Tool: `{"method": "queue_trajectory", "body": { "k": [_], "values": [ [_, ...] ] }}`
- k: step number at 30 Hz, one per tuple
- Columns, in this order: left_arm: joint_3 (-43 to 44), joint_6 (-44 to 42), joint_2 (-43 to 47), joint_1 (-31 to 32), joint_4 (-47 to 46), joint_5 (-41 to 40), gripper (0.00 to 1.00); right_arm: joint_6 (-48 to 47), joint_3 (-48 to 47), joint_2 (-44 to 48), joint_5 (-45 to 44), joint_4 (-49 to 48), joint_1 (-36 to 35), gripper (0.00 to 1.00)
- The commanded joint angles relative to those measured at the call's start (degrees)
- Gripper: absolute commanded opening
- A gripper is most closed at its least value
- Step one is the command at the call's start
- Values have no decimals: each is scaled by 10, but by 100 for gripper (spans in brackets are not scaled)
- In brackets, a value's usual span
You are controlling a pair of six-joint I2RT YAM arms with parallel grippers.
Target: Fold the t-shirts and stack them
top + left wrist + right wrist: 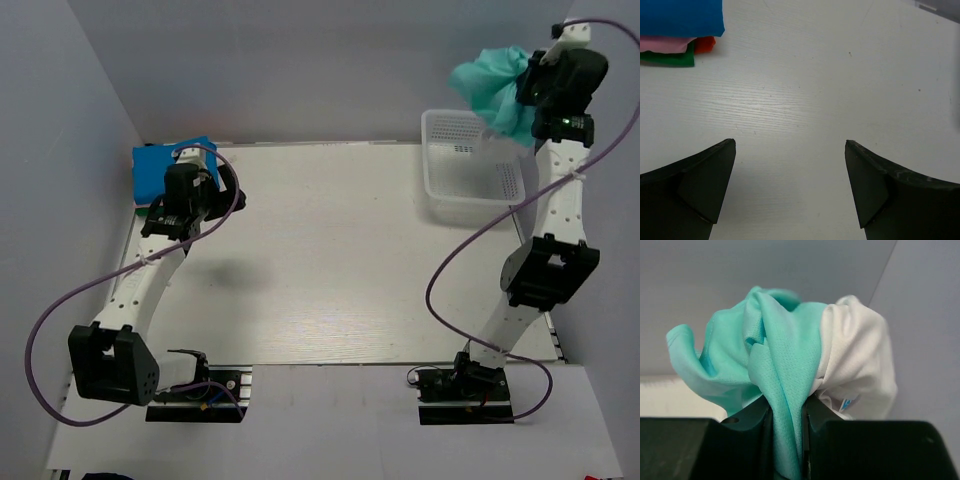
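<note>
The teal t-shirt (780, 370) has a fine mesh weave; the white t-shirt (855, 360) is plain. Blue t-shirt (680, 17), pink t-shirt (665, 45), red t-shirt (705, 45), green t-shirt (670, 59). The basket (470, 190) is white lattice.

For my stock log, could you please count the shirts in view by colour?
blue shirt: 1
pink shirt: 1
red shirt: 1
green shirt: 1
teal shirt: 1
white shirt, bunched against the teal one: 1
Total: 6

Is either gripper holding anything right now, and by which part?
Right gripper pinches a bunched fold of the teal t-shirt; left gripper is open and empty.
</note>
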State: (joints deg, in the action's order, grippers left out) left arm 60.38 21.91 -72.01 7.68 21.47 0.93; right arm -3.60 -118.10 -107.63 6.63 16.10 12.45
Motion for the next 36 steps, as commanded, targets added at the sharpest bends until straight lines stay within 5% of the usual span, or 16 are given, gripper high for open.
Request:
{"method": "queue_trajectory", "body": {
  "k": [1, 17, 21, 27, 30, 34, 36],
  "values": [
    [12, -3, 35, 2, -16, 7, 100, 18, -28, 49, 47, -86, -2, 0],
    [0, -3, 86, 2, -15, 18, 100, 94, -99, 102, 240, -151, -78, 0],
    [-22, 3, 110, 2, -21, 24, 100, 53, -41, 116, 342, -114, -151, 0],
    [-58, 32, 150, 2, -8, 9, 100, 39, 206, 161, 247, -124, -234, 0],
    [-88, 38, 165, 2, -14, 2, 100, 57, 278, 135, 267, -89, -262, 20],
    [-110, 50, 165, 2, -14, 2, 100, 51, 327, 75, 337, -36, -286, 83],
    [-117, 50, 158, 2, -14, 2, 100, 44, 336, 66, 312, -23, -295, 90]
  ]
}}
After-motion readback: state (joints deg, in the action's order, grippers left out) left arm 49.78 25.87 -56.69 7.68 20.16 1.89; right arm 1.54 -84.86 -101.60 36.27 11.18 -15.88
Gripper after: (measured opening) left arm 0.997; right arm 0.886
